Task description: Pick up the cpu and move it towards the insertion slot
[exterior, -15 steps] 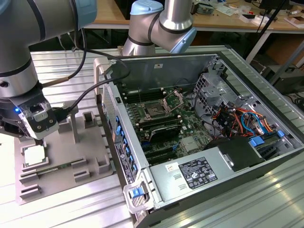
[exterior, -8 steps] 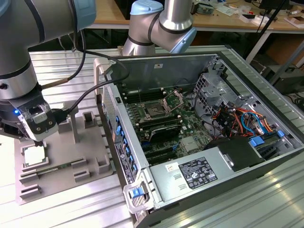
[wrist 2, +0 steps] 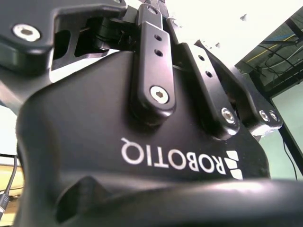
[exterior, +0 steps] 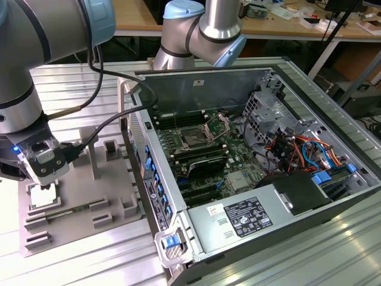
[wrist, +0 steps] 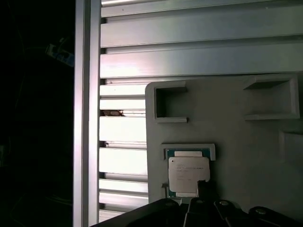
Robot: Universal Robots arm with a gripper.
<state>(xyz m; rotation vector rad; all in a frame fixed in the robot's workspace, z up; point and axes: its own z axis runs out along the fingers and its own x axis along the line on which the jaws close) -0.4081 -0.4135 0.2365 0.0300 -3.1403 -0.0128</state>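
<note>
Arm (exterior: 24, 59), silver-grey with pale blue joint caps, reaches in at the exterior view's left. Its pincer (exterior: 49, 177) hangs low over the grey moulded plastic fixture (exterior: 113, 190) (wrist: 236, 156), which lies flat on the ribbed aluminium surface (exterior: 77, 83) (wrist: 189, 56). The cpu (exterior: 44, 195) (wrist: 188, 174), a small flat square plate with a silvery-white metal top, lies flat in a shallow raised seat near one edge of that fixture, directly under the pincer. In the first wrist view a dark part of the pincer overlaps one corner of the plate; contact or a small gap, cannot tell. The pincer is shut; the second wrist view gives its black housing and linkage bars close up, the working ends out of frame. The plate is not lifted. Black cables (exterior: 107, 122) run from the wrist toward the open grey metal computer case (exterior: 196, 83), which lies on its side just beside the fixture, on the exterior view's right of it. Inside, on the green circuit board (exterior: 238, 152), sits the insertion slot (exterior: 193, 138), a square dark socket with a shiny hinged metal frame, well apart from the cpu, with the case wall between them.
</note>
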